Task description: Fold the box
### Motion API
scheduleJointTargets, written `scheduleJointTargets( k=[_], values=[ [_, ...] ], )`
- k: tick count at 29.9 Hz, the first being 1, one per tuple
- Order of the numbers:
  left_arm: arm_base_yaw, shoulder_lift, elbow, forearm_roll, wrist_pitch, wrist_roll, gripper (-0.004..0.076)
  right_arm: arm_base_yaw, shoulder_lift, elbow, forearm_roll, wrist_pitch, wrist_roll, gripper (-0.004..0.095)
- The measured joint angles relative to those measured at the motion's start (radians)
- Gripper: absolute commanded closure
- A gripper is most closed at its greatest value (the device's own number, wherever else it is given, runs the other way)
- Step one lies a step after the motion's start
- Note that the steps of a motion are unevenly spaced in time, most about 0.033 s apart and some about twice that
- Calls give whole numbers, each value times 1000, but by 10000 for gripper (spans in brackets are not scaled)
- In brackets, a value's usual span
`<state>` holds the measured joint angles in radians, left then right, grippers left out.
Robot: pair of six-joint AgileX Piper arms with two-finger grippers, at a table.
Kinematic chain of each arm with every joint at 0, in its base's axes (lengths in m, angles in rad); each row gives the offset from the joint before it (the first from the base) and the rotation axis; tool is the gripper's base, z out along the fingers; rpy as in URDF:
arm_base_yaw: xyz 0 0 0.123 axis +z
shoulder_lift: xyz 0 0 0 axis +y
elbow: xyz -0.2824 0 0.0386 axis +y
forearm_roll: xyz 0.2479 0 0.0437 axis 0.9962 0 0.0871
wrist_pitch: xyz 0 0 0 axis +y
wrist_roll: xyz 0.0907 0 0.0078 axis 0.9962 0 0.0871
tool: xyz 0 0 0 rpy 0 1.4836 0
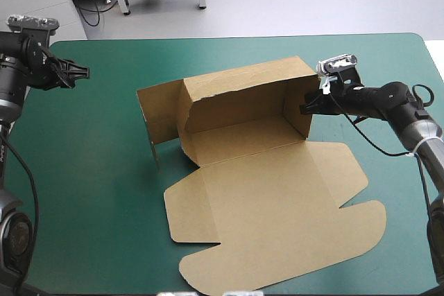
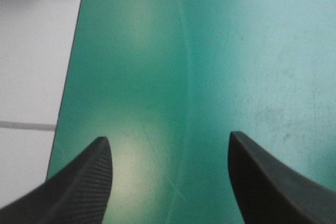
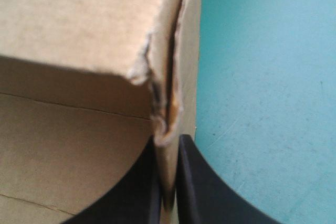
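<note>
a: right wrist view: box [image 3: 79, 35] wall edge blurred at the corner, can't tell torn from creased. most of the box runs off frame.
b: high view: right gripper [image 1: 306, 107] fingertips too small to make out at the wall. left gripper [image 1: 82, 72] open, over bare cover.

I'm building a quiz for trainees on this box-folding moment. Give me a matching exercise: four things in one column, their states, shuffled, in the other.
Things:
1. left gripper
2. right gripper
3. lid
4. back wall

States:
A. flat on the teal-green cover
B. open, over bare cover
C. standing upright
D. shut on the box's right wall

Pairs: 1-B; 2-D; 3-A; 4-C
</note>
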<state>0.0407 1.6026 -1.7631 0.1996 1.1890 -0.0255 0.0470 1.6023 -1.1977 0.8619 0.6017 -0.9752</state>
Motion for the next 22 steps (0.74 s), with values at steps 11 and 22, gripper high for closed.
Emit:
scheduleJointTargets(
  k=[11,22],
  values=[
    [52,-122,392,-85,-205,-5,303,0,0,-155,-327,161,383,929],
    [52,-249,597,-104,-259,-8,305,0,0,-455,-595,556,669,929]
  ],
)
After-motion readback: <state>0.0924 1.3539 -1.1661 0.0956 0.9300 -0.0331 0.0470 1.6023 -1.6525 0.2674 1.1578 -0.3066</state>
